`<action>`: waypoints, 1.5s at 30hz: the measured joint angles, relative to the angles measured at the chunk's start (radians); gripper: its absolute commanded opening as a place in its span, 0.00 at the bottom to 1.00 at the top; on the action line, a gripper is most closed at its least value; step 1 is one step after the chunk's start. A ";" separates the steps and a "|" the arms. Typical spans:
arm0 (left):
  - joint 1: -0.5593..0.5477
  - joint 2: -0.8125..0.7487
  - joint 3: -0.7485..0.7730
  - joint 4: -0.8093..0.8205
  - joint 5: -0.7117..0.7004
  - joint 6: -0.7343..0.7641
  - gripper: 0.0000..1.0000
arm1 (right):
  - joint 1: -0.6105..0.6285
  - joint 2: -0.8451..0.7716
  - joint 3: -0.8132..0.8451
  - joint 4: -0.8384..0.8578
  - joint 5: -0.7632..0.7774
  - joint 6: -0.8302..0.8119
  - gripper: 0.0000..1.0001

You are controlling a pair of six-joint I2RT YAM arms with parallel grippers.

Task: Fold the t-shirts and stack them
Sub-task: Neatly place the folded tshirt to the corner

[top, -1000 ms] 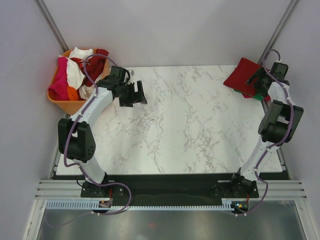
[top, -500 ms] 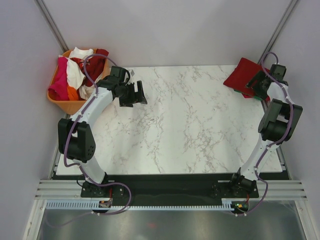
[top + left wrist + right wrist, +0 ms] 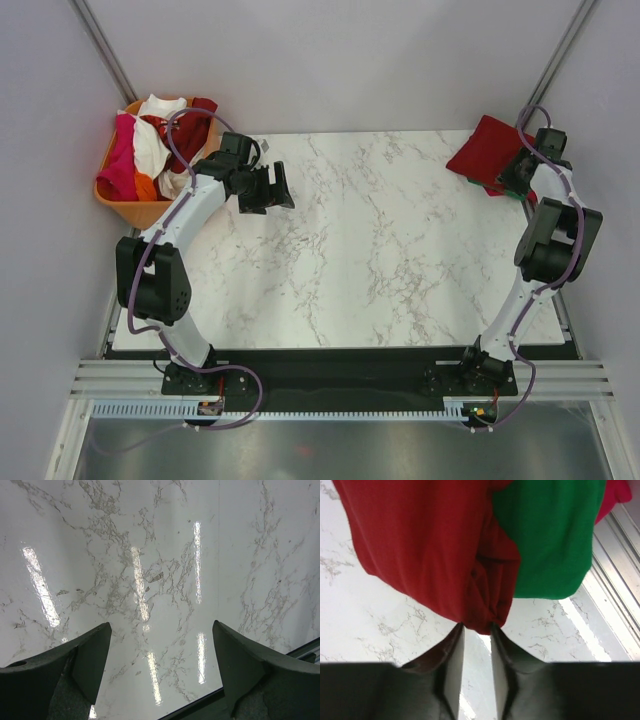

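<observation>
One dark red t-shirt (image 3: 420,540) | hem at right tool (image 3: 476,626) tips | table (image 3: 370,620) corner

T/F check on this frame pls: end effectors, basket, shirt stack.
1. The left end effector is open over bare table. True.
2. The basket stands at the far right corner. False: it is at the far left.
3. The dark red shirt lies over the green shirt. True.
4. The left end effector holds cloth. False: nothing is between its fingers.
5. The right end effector is over the table's middle. False: it is at the dark red shirt's edge, in the far right corner.
</observation>
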 measured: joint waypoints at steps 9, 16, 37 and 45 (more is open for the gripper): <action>0.000 0.000 0.000 0.000 0.000 0.000 0.89 | 0.000 0.041 0.071 -0.051 0.054 -0.004 0.00; 0.000 0.000 0.000 0.000 0.000 0.000 0.89 | -0.021 0.045 0.253 -0.129 0.103 0.000 0.00; -0.010 0.000 0.000 0.000 0.000 0.000 0.89 | -0.087 0.079 0.202 -0.140 0.349 -0.032 0.36; -0.010 0.000 0.000 0.000 0.000 0.000 0.89 | -0.076 0.077 0.193 -0.161 0.422 -0.034 0.95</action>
